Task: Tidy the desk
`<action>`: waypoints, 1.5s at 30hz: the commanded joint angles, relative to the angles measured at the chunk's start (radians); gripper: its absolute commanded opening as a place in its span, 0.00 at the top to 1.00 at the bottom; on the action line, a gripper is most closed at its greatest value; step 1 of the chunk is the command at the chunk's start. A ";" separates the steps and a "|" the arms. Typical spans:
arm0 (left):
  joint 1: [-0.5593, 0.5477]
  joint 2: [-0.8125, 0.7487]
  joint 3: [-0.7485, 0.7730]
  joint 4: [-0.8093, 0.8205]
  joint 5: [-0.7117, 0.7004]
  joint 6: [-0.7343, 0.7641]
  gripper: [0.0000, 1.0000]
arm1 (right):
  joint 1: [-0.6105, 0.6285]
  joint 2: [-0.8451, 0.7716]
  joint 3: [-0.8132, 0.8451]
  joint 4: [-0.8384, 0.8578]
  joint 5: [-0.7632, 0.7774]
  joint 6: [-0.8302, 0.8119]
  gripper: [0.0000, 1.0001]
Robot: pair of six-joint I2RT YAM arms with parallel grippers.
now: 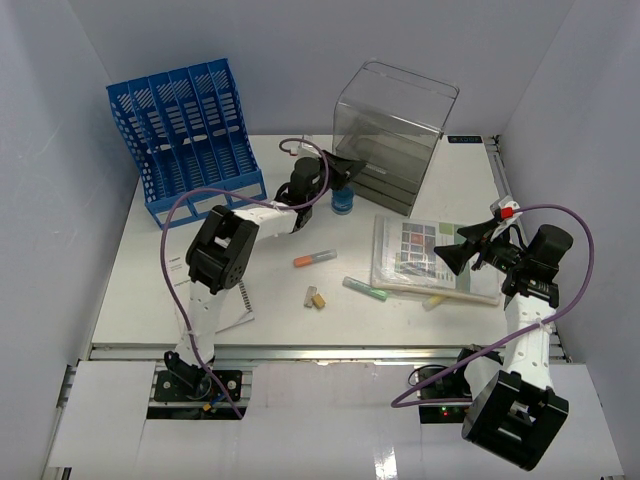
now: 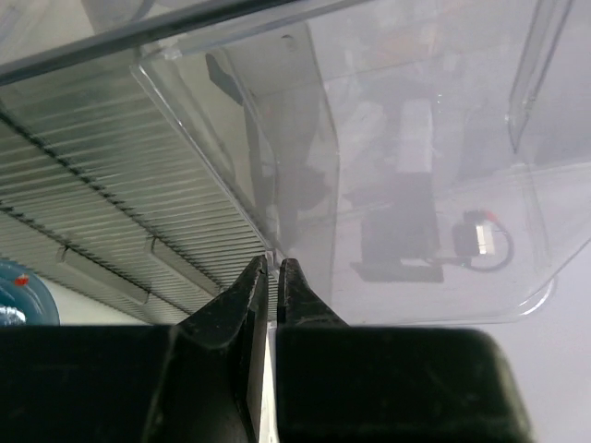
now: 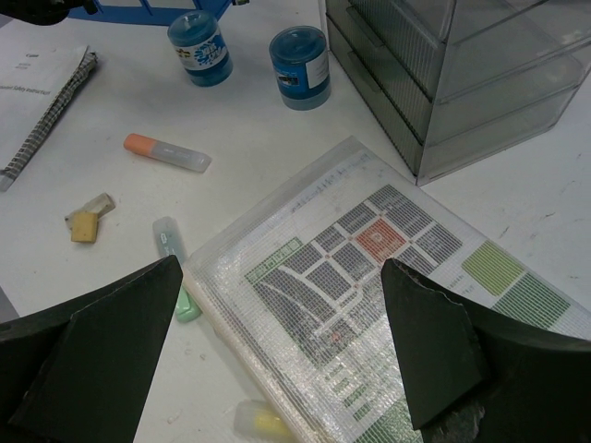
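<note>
Though it lies cluttered, flat white desk point(image 1: 140, 280), left gripper point(image 2: 272, 266) nearly pressed together at clear ribbed plastic box point(image 2: 120, 175), right gripper point(image 3: 282, 268) spread wide

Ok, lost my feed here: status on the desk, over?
Left tool nearly closed at the clear drawer box corner, grip unclear. Right tool open above the mesh folder. Desk untidy: orange highlighter, green highlighter loose.

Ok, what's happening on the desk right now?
The left gripper is at the clear drawer box, jaws nearly shut on a thin plastic edge of it. The right gripper hangs open over the plastic document folder, holding nothing. An orange highlighter and a green one lie loose on the desk.
</note>
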 commanded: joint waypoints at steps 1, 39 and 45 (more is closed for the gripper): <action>0.015 -0.188 -0.107 0.084 0.046 0.059 0.99 | 0.003 -0.006 -0.011 0.067 -0.029 -0.003 0.05; 0.026 -0.382 -0.146 0.017 0.123 -0.031 0.99 | 0.409 0.438 0.480 0.320 0.381 0.768 0.22; 0.026 -0.387 -0.143 0.010 0.125 -0.033 0.99 | 0.411 0.506 0.511 0.340 0.392 0.770 0.25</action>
